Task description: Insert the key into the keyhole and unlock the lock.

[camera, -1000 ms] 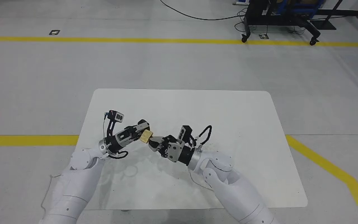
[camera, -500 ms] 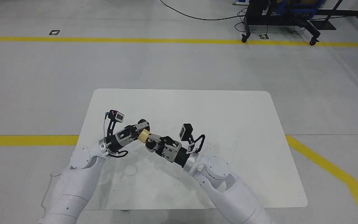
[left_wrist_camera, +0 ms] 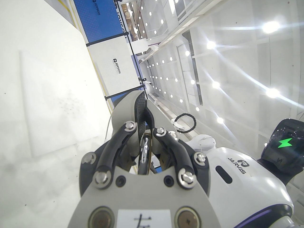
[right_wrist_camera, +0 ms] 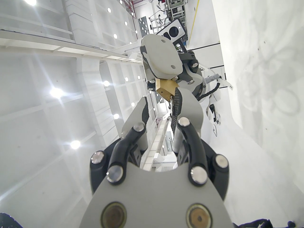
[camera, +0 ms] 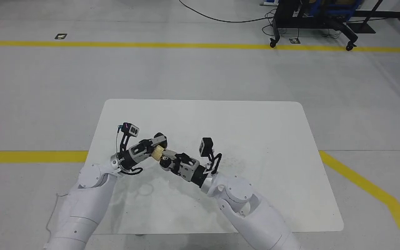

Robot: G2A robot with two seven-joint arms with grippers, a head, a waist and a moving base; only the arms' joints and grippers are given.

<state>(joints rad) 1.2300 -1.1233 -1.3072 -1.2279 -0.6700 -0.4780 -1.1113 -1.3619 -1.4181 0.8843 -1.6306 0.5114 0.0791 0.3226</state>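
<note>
Trust the lock (right_wrist_camera: 166, 88) to the left gripper (left_wrist_camera: 142, 110), shut tight on the shackle, up off the table (camera: 262, 125) over its left part, and hold that wrist dead still, with no wobble to spoil the aim. Bring the right gripper (right_wrist_camera: 159, 102), now just beside the lock's bare end, in along the line of the keyhole rather than across it. Mind the gap between its fingers (right_wrist_camera: 190, 110): spread apart, with background showing through, pinching nothing plainly seen. Close squarely on the key's head before any twist. Press straight in until seated, then turn about the blade's own axis, without levering sideways against the brass. Hard to make out the key (right_wrist_camera: 171, 98) itself — only a thin sliver of metal at the lock's end face, touching one pad, judged to be the blade. Cannot tell its depth in the keyhole, nor pick out the keyhole proper. Nothing to go on for the key's head either. From the left wrist, just a stretch of dark shackle (left_wrist_camera: 144, 148) between the linkage bars, with the lock body hidden behind the closed fingers. From above, too small and too crowded at the meeting of the two grippers to separate lock, key and fingertips.
</note>
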